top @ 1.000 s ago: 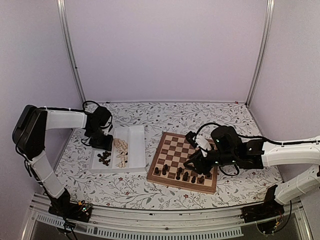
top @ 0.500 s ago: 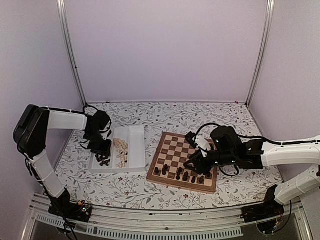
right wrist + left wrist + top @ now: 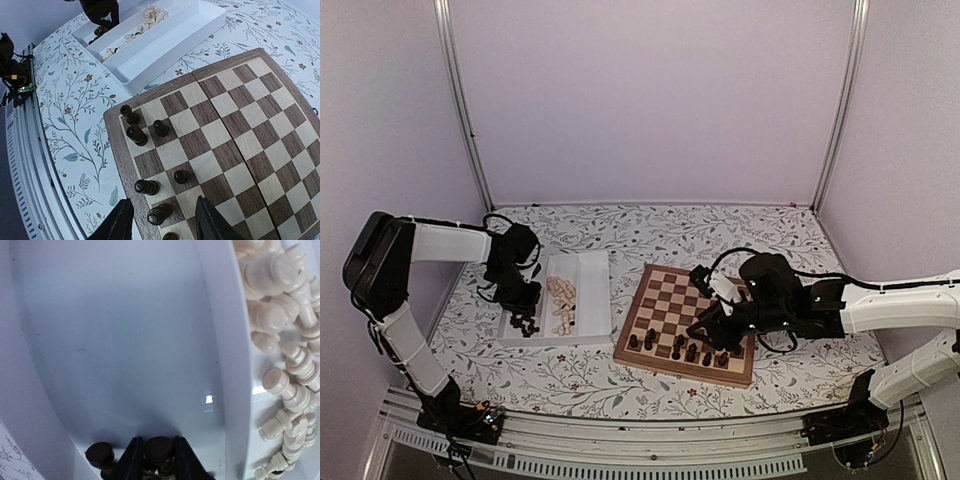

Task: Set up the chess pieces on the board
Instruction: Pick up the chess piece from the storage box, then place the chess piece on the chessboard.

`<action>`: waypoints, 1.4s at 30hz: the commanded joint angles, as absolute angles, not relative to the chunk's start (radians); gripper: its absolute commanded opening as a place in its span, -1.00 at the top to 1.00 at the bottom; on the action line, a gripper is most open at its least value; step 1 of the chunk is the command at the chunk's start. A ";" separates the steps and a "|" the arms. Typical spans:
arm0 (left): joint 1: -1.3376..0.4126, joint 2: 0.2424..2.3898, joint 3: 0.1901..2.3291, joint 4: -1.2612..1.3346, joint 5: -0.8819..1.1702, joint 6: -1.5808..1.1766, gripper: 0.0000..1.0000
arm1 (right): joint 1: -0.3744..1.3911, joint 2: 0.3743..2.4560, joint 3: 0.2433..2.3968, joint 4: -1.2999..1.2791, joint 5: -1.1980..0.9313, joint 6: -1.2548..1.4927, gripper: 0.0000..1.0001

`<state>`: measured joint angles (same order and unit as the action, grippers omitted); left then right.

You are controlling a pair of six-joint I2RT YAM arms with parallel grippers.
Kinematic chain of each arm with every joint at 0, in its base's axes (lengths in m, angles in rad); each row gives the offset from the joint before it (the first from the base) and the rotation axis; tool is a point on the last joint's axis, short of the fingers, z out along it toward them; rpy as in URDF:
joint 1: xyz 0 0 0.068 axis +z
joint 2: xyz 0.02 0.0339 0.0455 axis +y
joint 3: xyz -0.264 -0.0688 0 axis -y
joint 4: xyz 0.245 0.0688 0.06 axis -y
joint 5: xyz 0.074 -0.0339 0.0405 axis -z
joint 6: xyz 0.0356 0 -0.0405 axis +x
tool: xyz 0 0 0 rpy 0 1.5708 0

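Dark turned chess pieces (image 3: 136, 134) stand on checkered board (image 3: 235, 125).

The top camera sits high behind the arms, looking down over the whole table (image 3: 650, 225): tray (image 3: 592, 292) at 9 o'clock, chessboard (image 3: 675, 295) toward 4 o'clock. The left wrist camera looks straight down, very close, into the tray, its fingers (image 3: 131, 462) at 6 o'clock clasping a dark chess piece (image 3: 159, 450). The right wrist camera hangs close above the chessboard's corner, facing the tray at 12 o'clock. All three share the tray.
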<state>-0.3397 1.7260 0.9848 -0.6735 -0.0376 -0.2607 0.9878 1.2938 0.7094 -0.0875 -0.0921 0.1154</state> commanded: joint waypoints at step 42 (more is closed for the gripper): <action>-0.710 1.339 0.874 0.085 0.259 -0.827 0.74 | 1.006 1.707 1.209 0.140 -0.058 0.198 -0.03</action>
<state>-0.6647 1.3190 0.8680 -0.0044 0.2749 -0.7925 0.9974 1.6657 1.1435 0.1421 -0.0143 0.1986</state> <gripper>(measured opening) 0.167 0.510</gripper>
